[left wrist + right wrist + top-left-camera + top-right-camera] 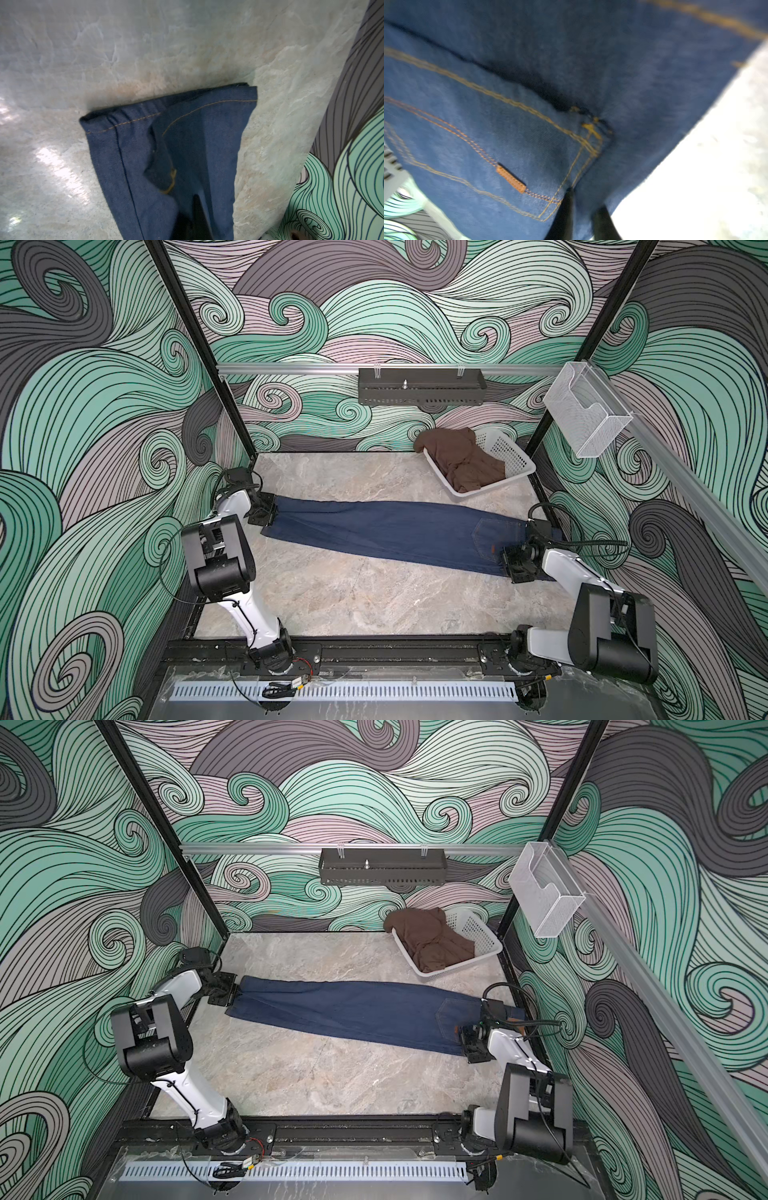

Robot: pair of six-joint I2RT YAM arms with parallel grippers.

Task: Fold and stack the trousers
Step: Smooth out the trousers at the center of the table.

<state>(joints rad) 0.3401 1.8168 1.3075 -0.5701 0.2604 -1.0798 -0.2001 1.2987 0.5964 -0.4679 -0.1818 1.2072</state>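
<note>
– Now, where are the dark navy denim trousers (374, 531)?
– Stretched lengthwise across the grey marbled tabletop (332, 605), one leg over the other. Hems toward the left arm, waist toward the right.
– Left gripper (271, 512)?
– Clamped on the leg ends.
– Right gripper (508, 562)?
– Pinched onto denim near the back pocket's orange tab (511, 179).
– Else?
– White slotted plastic basket (515, 456) in the far corner, with brown cloth (461, 456) heaped inside and spilling over its rim.

The marbled bench (332, 593) carries the trousers (386, 531) (stretched flat, full length), just beside a white basket (514, 455).
</note>
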